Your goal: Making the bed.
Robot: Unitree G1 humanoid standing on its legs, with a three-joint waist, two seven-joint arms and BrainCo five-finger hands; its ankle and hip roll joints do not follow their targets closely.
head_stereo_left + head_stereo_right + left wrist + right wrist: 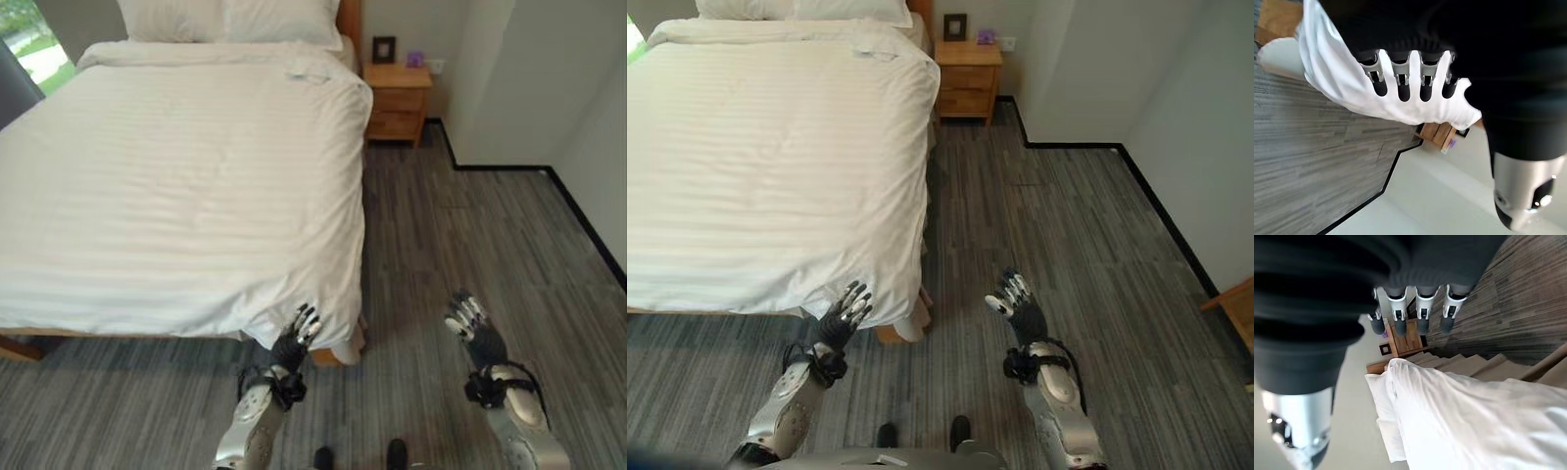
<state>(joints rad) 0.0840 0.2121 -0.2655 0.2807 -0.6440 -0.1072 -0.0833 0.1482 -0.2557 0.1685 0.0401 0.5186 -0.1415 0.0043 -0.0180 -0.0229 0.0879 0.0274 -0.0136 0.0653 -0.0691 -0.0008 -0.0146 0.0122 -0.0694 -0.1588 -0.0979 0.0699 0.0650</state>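
Item: bed (59, 338), wooden frame, long axis running from the pillows (230, 20) at the headboard down toward you.

Cover: white duvet (176, 166), faintly striped cloth, soft, spread nearly flat, overhanging the foot and the nightstand-side edge; its near corner droops in gathered folds over the bed's foot post.

Left hand (297, 338): your nearer hand. It sits at that drooping corner, fingers (1403, 85) straight and spread, holding nothing; whether they touch the cloth cannot be told. The duvet lies directly ahead of and above them.

Right hand (472, 321): well apart from the bed, over the floor (470, 235), fingers straight, empty.

Judgement: the corner is the left hand's to take; the right would have to cross toward the bed.

Other: wooden nightstand (397, 100) with drawers, beside the bed's head; grey plank-patterned floor.
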